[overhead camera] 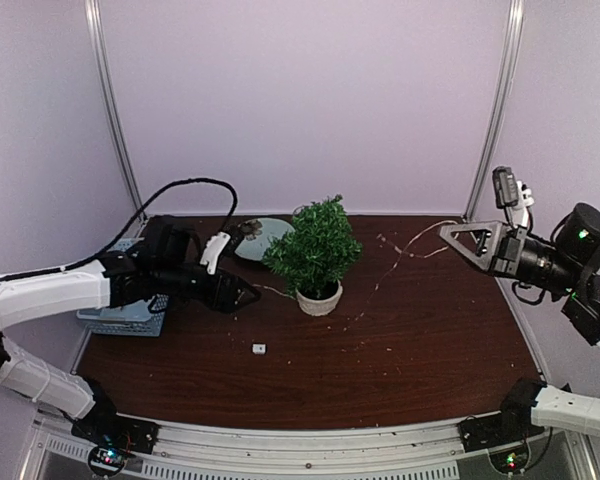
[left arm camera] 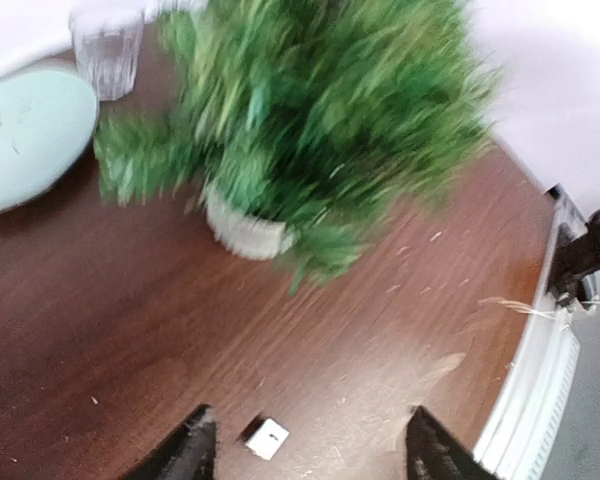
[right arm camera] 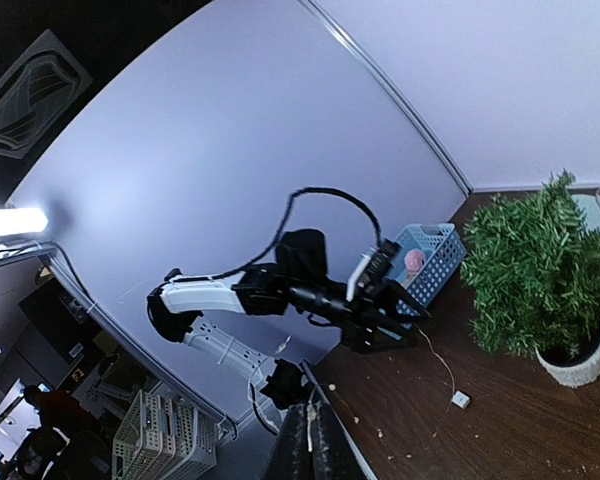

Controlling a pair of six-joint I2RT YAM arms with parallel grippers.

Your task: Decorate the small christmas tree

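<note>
The small christmas tree (overhead camera: 315,248) stands in its off-white pot (overhead camera: 319,299) mid-table; it also shows blurred in the left wrist view (left arm camera: 320,110) and sharp in the right wrist view (right arm camera: 535,265). My left gripper (overhead camera: 252,293) is open and empty just left of the pot, well above the table; its fingertips (left arm camera: 195,445) stand wide apart. A small white box (left arm camera: 268,438) lies on the table between them. My right gripper (overhead camera: 446,231) is raised at the right, shut on a thin light string (overhead camera: 385,272) that trails down to the table. The strand shows between its tips (right arm camera: 330,440).
A pale blue plate (overhead camera: 263,236) lies behind the tree on the left, with a clear glass cup (left arm camera: 108,45) beside it. A blue basket (overhead camera: 130,315) sits at the left edge, holding a pink item (right arm camera: 414,261). The white box (overhead camera: 259,348) lies in front of the tree. Small crumbs are scattered on the table.
</note>
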